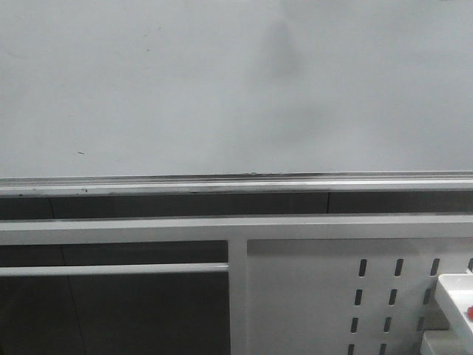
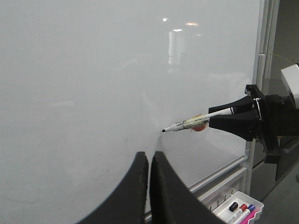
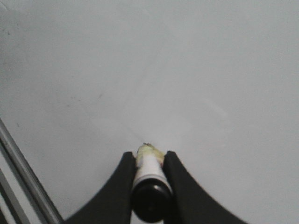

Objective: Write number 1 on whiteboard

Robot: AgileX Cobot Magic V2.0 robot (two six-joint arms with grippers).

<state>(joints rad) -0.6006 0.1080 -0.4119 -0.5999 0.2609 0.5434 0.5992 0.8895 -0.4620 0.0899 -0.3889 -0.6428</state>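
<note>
The whiteboard (image 2: pixel 93 84) is found unmarked, no number 1 yet drawn — the marker (image 2: pixel 194 122), clamped in the right fingers (image 2: pixel 233 114), points tip-first just short of it; the left fingers (image 2: pixel 142 186) are pressed together empty.

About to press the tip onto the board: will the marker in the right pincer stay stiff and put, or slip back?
The marker looks like a rigid plastic barrel, so it probably won't bend. The right pincer holds only its rear end, leaving most of it cantilevered; pressing on the whiteboard may tilt it. The smooth round barrel could slide back between the fingers.
</note>
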